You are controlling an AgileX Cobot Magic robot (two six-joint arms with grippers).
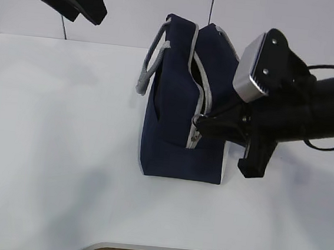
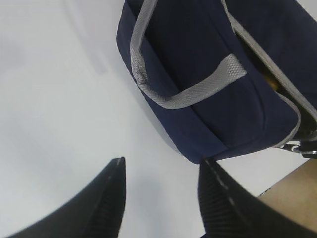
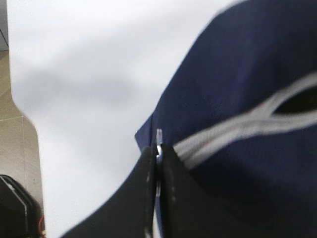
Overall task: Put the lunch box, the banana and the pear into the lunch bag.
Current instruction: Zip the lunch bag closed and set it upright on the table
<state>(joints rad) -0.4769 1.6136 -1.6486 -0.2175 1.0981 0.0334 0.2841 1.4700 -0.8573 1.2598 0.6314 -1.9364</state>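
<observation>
At the near end of the zipper, the right gripper is seen pinched shut on the ring pull, a thin sliver of metal being clamped between its two dark fingers in the right wrist view. From that grip the grey zipper tape is traced upward along the top of the lunch bag, where the opening is partly parted and a dark interior is shown. Through the slit, in the left wrist view, a small patch of yellow is glimpsed inside, though which fruit it belongs to cannot be told; the lunch box is not seen in any view. The bag is stood upright on the white table, with one grey strap handle looped over its left side and a white side panel visible at its right end. The left gripper is held raised above the table to the left of the bag, its jaws parted about halfway and nothing held between them.
</observation>
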